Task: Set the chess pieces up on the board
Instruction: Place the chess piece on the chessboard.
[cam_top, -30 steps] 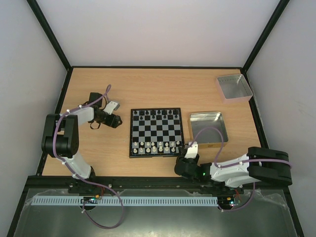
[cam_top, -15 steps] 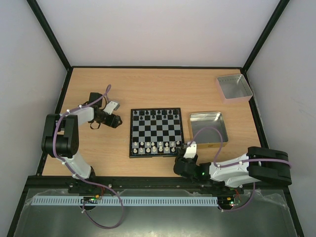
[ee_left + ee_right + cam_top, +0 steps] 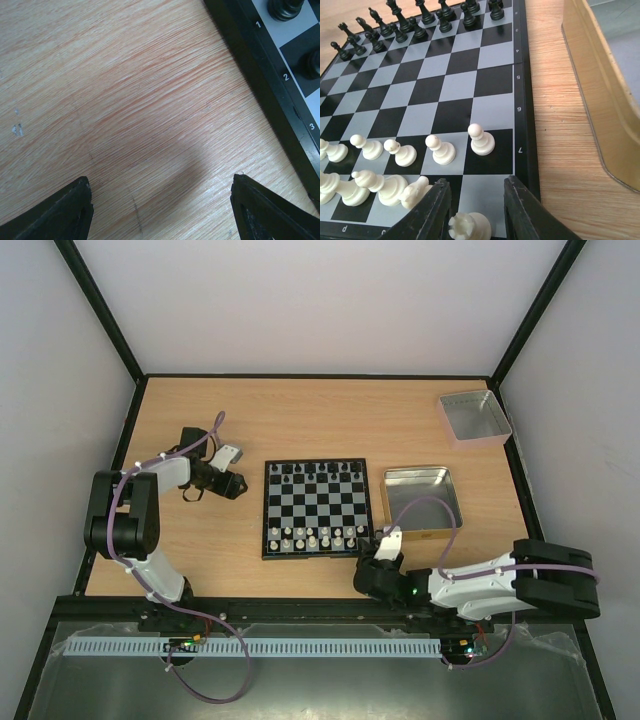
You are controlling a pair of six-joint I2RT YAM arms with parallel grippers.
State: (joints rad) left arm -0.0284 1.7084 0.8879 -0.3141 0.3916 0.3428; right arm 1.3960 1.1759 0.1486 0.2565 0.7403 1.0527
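The board [image 3: 317, 508] lies mid-desk [image 3: 300, 410], with black pieces [image 3: 420, 22] along its far edge and white pieces [image 3: 400, 152] along the near edge. The right gripper [image 3: 477, 186] has its jaws slightly apart around a white rook [image 3: 468, 226] on the near-right corner square. The left gripper [image 3: 161, 200] is spread wide over the desk, off the board's left edge.

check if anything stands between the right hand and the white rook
Nothing visible. The white rook stands on the near corner square of the board, between the open fingers of the right hand; the white knight beside it is outside them.
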